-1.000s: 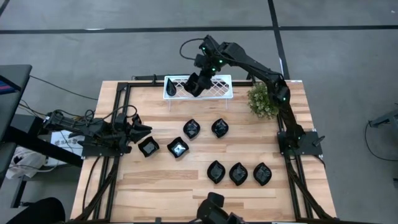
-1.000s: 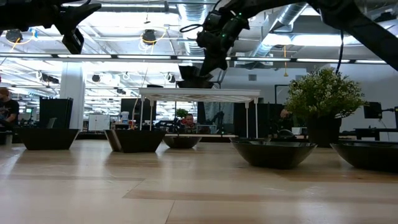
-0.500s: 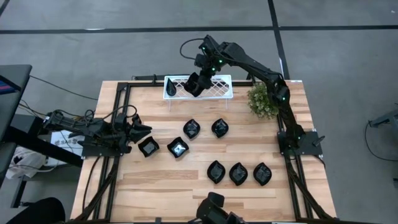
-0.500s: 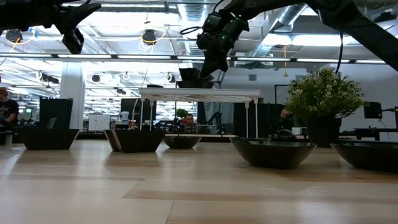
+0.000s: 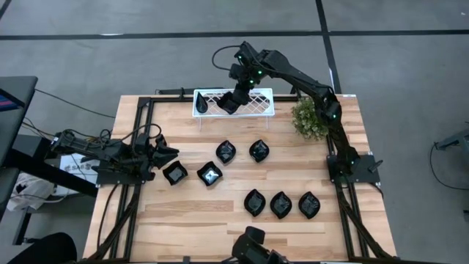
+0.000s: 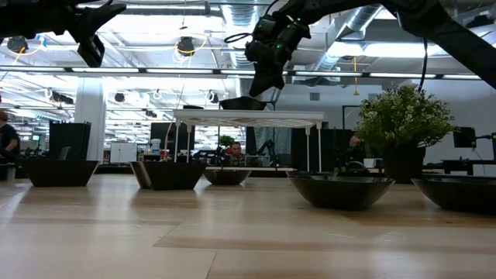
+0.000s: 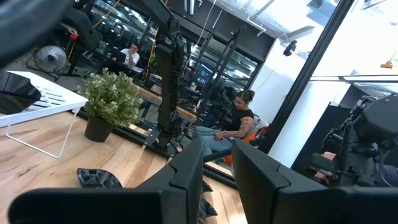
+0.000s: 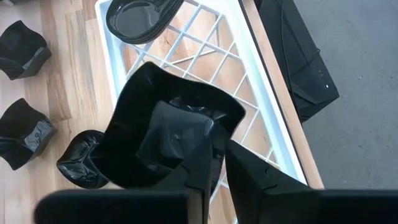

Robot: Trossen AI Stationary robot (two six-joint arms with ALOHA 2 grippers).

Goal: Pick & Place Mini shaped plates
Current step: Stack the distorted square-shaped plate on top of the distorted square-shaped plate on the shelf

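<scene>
My right gripper (image 8: 221, 155) hangs over the white lattice tray (image 5: 253, 103) at the table's far edge, pointing down at a slant, its fingers a little apart. A glossy black mini plate (image 8: 168, 130) lies flat on the tray's lattice (image 6: 242, 102) under those fingers. One finger stands over its hollow, the other outside its rim. A second black plate (image 8: 143, 18) lies farther along the tray. Several more plates (image 5: 209, 174) rest on the table. My left gripper (image 5: 167, 154) waits at the left edge, level, open and empty. My right gripper straddles the plate's rim (image 8: 222, 127) on the side nearest the arm, coming from above at a slant. The plate rests on the tray. I cannot tell whether the fingers still touch the rim.
A green potted plant (image 5: 309, 117) stands right of the tray. Two plates (image 5: 174, 173) lie close to my left gripper, two (image 5: 259, 151) at mid-table, three (image 5: 281, 204) in a row toward the near right. People sit in the room beyond the table.
My right gripper has opened slightly while staying in place. The plate it held tilted above the tray has tipped down and now lies flat on the lattice.
</scene>
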